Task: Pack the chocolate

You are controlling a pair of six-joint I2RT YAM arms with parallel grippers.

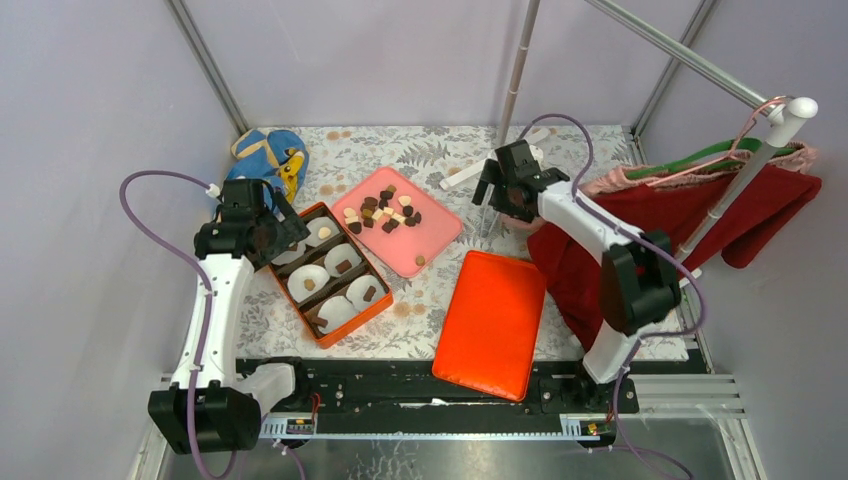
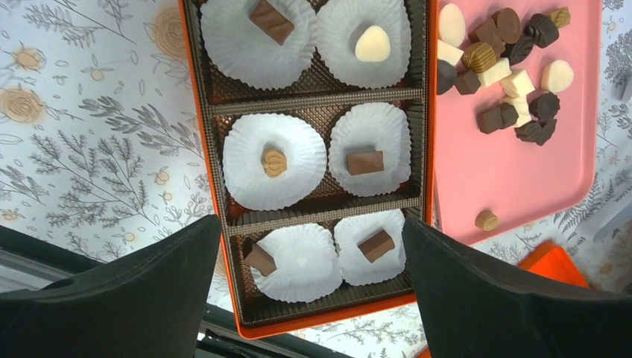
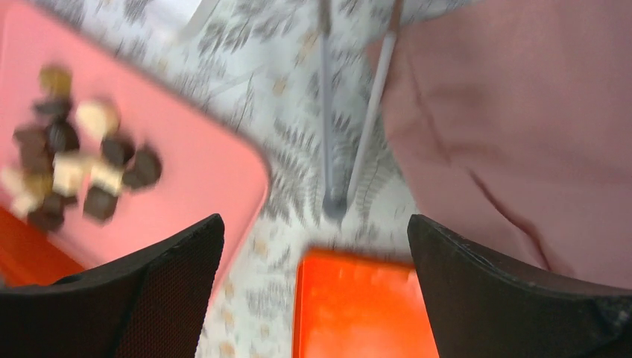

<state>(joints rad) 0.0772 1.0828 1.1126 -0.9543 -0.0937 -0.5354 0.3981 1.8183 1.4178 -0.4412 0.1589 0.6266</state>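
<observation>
The chocolate (image 1: 385, 212) lies as a heap of dark, light brown and cream pieces on a pink tray (image 1: 430, 235). It also shows in the left wrist view (image 2: 507, 67) and, blurred, in the right wrist view (image 3: 71, 168). An orange box (image 1: 358, 325) holds several white paper liners, each with one piece, such as a brown block (image 2: 365, 162). My left gripper (image 1: 280, 235) hovers over the box's far left end, open and empty (image 2: 313, 298). My right gripper (image 1: 495, 190) is open and empty (image 3: 314, 298), above the table between the tray and the orange lid (image 3: 365, 306).
The orange lid (image 1: 492, 322) lies at the front centre. One loose piece (image 2: 487, 219) sits alone near the tray's edge. A red and pink cloth (image 1: 700, 215) hangs on a rack at the right. A blue plush toy (image 1: 270, 155) lies at the back left.
</observation>
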